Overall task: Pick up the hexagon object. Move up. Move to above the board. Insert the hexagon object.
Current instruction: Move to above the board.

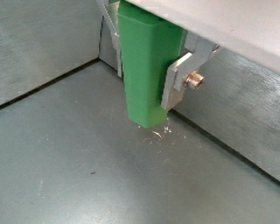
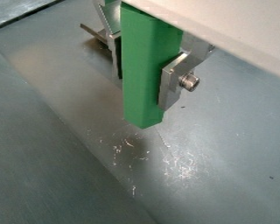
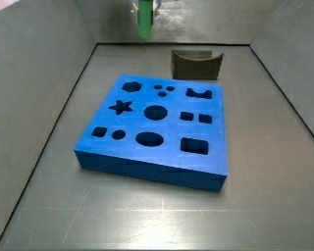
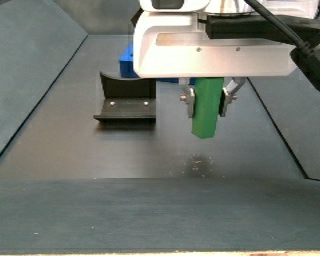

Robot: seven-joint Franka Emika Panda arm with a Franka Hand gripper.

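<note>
Wrist views: In both wrist views I see the hand (image 1: 149, 77) clamped on the hexagon object (image 1: 149, 74), its silver finger plates pressing the green peg from two sides, high on its length. The peg hangs upright with its lower end clear of the grey tray floor (image 1: 60, 166); scratch marks sit on the floor just beneath its tip.

Wrist view, screw side: The finger (image 2: 175, 80) with the screw lies flat against the peg's face. I see no tilt in the hexagon object (image 2: 146, 66) between the plates.

Side view, over the board: The hand (image 3: 145, 14) is at the far end of the tray, well apart from the board (image 3: 157, 118). The board lies flat, its holes unfilled. A dark curved block (image 3: 196, 65) stands between the board and the back wall.

Side view, at the hand: The peg (image 4: 204, 108) hangs below the hand (image 4: 207, 98), lifted off the floor. The fixture (image 4: 125, 103) stands near, with the board (image 4: 127, 60) behind it.

Handling, my judgement: The peg looks stiff, light and smooth-sided, so it could slip or twist. Flat faces near the upper end are the right hold, leaving the lower length free for the hole.

Stage, my judgement: Pick-up looks done; the carry to above the board is not.
</note>
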